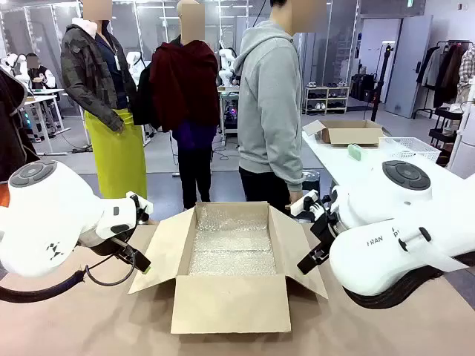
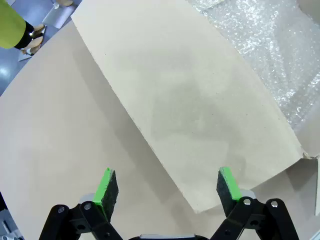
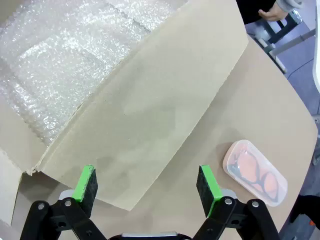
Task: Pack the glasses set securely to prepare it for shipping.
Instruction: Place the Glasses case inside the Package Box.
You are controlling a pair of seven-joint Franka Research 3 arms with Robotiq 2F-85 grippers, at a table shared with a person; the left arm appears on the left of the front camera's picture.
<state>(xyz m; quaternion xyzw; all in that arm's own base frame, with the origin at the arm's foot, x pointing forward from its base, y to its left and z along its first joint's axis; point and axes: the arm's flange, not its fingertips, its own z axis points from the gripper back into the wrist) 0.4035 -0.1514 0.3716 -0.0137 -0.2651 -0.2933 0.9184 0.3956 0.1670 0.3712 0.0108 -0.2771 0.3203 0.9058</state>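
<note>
One case (image 3: 255,172) is in sight: a pale, translucent one with orange-lensed glasses inside. It lies flat on the counter (image 3: 260,90), just past the outer side of the right gripper (image 3: 146,182) and clear of its fingers. It is near the box (image 1: 230,300) but not touching its side flap. That gripper hangs wide open over the flap's edge with nothing in it. The left gripper (image 2: 166,185) is equally wide open and empty, above the opposite flap and bare counter. There is one box at the counter's middle, with all four flaps spread and one layer of bubble wrap (image 1: 231,245) lining its floor. Several people stand at the far side.
</note>
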